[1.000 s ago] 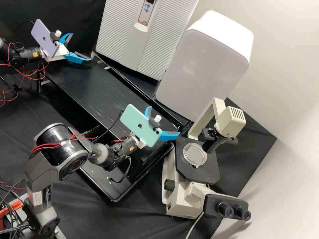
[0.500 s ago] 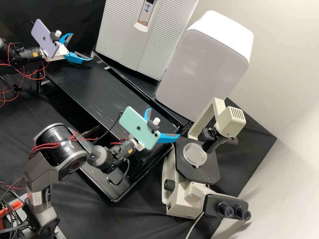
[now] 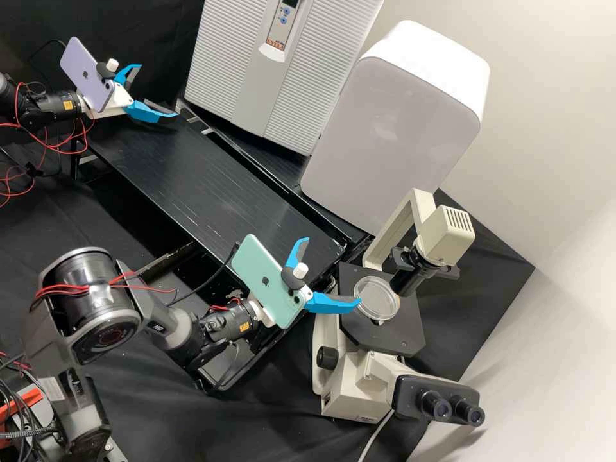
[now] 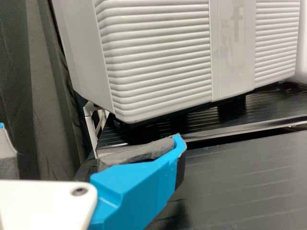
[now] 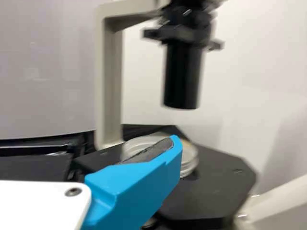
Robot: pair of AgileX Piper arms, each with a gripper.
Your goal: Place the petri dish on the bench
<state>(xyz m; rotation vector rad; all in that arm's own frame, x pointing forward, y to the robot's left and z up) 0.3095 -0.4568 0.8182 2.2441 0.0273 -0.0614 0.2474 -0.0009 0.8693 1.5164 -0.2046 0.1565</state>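
Jaws parted, unladen: right gripper (image 3: 330,271), left gripper (image 3: 157,91). Petri dish (image 3: 376,297) sits on microscope stage (image 3: 388,337), right gripper's four o'clock in high view. Likely light, stiff, slick, brittle; pinch opposite sides gently.

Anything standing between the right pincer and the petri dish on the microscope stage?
Nothing visible stands between the right pincer and the petri dish. Above the stage, though, the microscope's black barrel hangs close by the dish, so it might crowd a straight lift.
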